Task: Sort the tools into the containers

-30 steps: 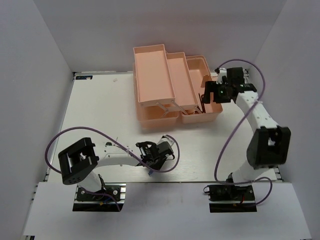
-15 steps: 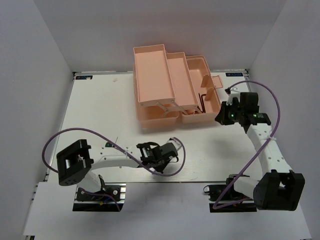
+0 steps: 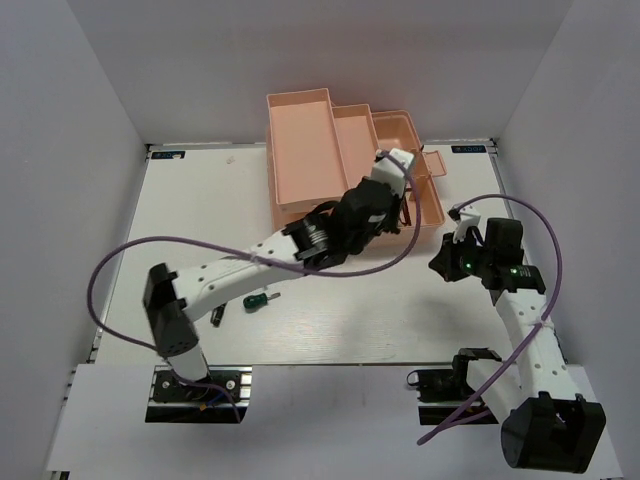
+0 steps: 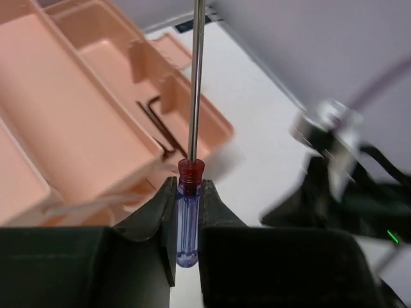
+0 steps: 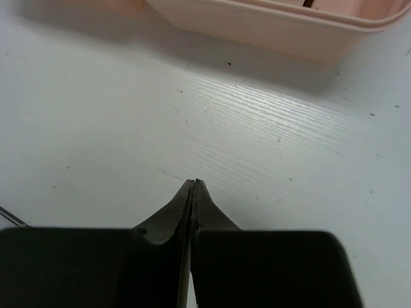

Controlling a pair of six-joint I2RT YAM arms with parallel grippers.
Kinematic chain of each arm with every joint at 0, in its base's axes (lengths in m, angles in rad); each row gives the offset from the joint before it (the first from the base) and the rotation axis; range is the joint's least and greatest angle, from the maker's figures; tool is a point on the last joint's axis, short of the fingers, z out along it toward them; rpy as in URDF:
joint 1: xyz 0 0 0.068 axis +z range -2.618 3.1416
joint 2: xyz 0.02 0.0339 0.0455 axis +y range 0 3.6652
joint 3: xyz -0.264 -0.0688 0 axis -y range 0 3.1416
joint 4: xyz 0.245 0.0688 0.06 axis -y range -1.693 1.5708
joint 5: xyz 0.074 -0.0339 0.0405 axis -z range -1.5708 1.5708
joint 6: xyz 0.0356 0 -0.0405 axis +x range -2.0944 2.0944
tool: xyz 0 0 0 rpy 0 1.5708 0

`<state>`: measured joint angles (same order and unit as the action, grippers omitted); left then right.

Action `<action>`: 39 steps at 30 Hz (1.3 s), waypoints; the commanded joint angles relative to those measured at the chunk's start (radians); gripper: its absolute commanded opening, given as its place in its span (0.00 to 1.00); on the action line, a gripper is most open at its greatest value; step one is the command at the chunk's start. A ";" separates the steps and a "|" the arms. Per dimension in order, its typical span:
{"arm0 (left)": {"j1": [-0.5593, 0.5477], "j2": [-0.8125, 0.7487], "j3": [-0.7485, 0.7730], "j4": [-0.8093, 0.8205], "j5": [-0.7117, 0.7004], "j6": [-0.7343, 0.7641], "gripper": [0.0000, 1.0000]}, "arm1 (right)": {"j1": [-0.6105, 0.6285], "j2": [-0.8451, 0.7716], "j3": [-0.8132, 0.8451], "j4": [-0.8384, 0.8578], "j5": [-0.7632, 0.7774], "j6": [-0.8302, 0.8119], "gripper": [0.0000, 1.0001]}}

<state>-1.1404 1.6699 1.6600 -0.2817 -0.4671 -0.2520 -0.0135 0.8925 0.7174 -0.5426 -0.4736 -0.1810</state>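
– Blue-handled screwdriver (image 4: 187, 224): location?
– Clamped in left gripper (image 4: 188, 187). Jaws narrowed onto the clear blue handle just below the red collar. Shaft pts away from the gripper, out over the right-hand end of the salmon-pink toolbox (image 3: 300, 150).
– What's under the shaft?
– Dark hex keys (image 4: 157, 125), L-shaped, lying in the toolbox's rt compartment. Exact count can't be told.
– Right gripper (image 5: 193, 184)?
– Jaws pressed tight together, nothing betw. them. Hangs over the white table (image 3: 200, 220), near the toolbox's outer wall, not touching it.
– Other tools?
– Green-handled screwdriver (image 3: 258, 300) loose on the table near the left arm, well apart from the toolbox. Small dark item (image 3: 218, 317) beside it, too small to ID.
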 commanded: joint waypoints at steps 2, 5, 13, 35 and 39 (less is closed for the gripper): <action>0.071 0.181 0.179 0.036 -0.166 0.063 0.00 | -0.011 -0.010 -0.015 0.033 0.001 -0.011 0.00; 0.102 0.295 0.294 0.061 -0.218 0.094 0.00 | -0.011 -0.006 -0.019 0.026 -0.028 -0.009 0.00; 0.195 0.448 0.417 0.073 -0.236 0.135 0.01 | -0.008 -0.001 -0.030 -0.019 -0.232 -0.084 0.48; 0.223 -0.466 -0.384 -0.123 -0.214 -0.106 0.10 | 0.521 0.305 -0.009 0.087 -0.438 -0.891 0.59; 0.223 -0.821 -0.630 -0.454 -0.352 -0.396 0.73 | 0.740 0.471 0.071 0.297 -0.147 -0.781 0.58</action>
<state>-0.9226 0.9627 1.1793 -0.4339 -0.7040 -0.3939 0.6128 1.2854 0.7128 -0.4397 -0.8356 -0.9768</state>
